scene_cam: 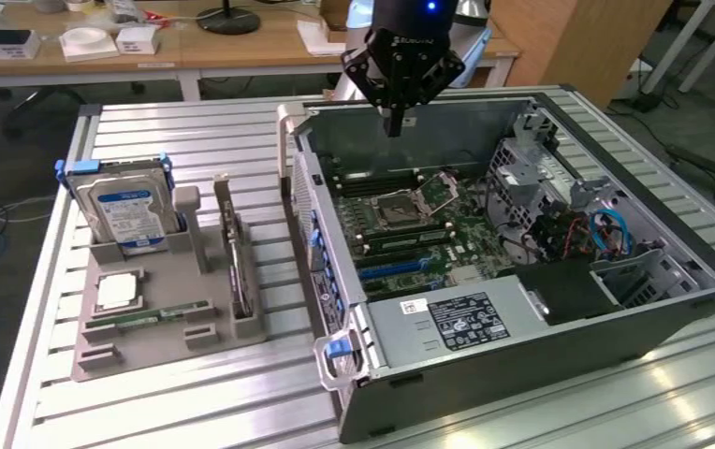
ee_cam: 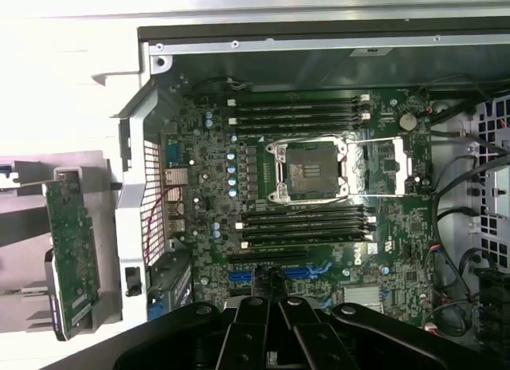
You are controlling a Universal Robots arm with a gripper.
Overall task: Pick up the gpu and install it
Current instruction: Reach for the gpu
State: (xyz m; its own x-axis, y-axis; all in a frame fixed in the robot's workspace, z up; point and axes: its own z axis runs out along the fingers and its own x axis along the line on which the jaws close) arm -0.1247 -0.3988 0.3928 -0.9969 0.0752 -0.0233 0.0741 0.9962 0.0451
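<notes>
Computer case (scene_cam: 558, 337), centre-right of the exterior view, open: motherboard (scene_cam: 414, 229) inside; gripper (scene_cam: 394, 126) clenched, empty, above its upper end. Grey holder tray (scene_cam: 170, 351), lower left: gpu (scene_cam: 234, 257) upright in its slot, hard drive (scene_cam: 126, 210), memory stick (scene_cam: 145, 316).

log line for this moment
tool: shut, empty, over open computer case | gpu: standing in grey rack beside case

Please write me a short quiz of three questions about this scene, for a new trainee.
1. True or false: the gripper holds the gpu.
2. The gpu stands in: A the grey holder; B the motherboard; C the gripper.
3. Fill in: the gripper hangs above the open ____.
Key: 1 false; 2 A; 3 case.
</notes>
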